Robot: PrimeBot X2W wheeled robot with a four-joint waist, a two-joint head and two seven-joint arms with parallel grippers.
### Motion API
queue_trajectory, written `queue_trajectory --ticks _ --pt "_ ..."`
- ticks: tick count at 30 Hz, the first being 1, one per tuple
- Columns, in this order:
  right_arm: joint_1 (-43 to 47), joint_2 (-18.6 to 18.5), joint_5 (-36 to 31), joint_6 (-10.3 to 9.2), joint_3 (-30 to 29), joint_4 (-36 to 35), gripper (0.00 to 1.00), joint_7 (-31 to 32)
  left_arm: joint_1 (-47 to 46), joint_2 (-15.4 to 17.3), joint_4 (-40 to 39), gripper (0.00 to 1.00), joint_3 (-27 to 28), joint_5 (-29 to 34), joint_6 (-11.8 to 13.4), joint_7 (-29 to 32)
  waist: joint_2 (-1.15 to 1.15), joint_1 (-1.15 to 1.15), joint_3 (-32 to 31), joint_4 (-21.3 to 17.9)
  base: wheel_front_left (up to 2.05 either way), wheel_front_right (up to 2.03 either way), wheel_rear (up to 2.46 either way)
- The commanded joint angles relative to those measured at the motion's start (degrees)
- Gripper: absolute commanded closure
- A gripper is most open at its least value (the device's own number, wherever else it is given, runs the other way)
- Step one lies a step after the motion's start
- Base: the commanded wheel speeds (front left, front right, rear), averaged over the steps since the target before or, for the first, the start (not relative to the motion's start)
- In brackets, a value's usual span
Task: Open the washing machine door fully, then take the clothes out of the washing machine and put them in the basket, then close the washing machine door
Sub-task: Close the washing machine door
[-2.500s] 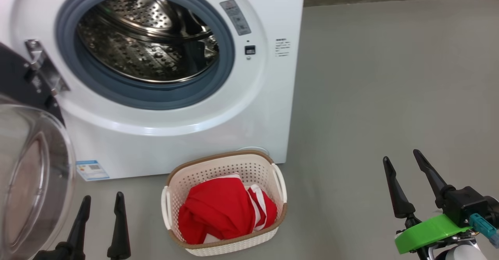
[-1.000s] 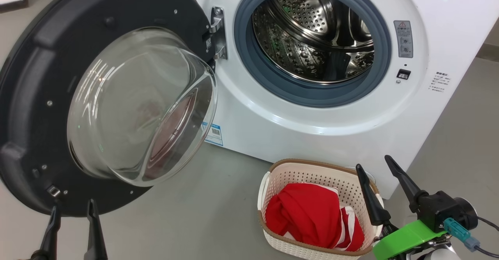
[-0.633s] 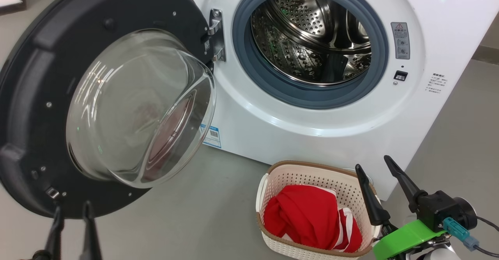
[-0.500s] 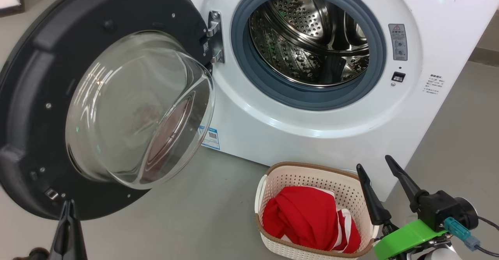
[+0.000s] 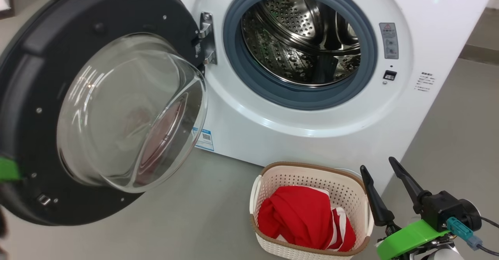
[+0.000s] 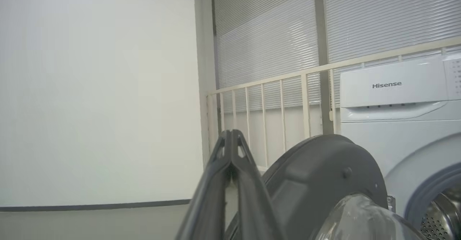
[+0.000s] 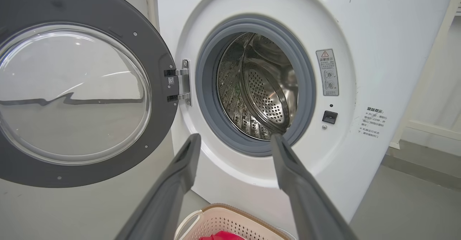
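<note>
Washing machine door [image 5: 117,6] hangs swung wide open at the left of the washing machine [image 5: 273,135], hinged beside the grey ring, and the drum [image 5: 296,45] shows bare perforated steel. Clothes [image 5: 300,221] lie bunched in the basket [image 5: 304,179], which stands on the floor [image 5: 195,213] just in front of the machine's lower right corner. Left gripper [image 6: 231,134]: fingers pressed tip to tip, raised beside the door's black rim. Right gripper [image 5: 377,163]: fingers spread apart and holding nothing, just right of the basket.
</note>
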Motion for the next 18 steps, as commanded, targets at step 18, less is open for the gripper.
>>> queue_trajectory --ticks 18 --pt "-1.72 -1.51 0.86 0.02 1.43 -0.74 0.0 -0.37 -25.28 7.93 39.26 1.0 24.21 -35.89 -1.89 35.46 0.0 0.0 -0.05 -4.8 0.0 0.0 0.0"
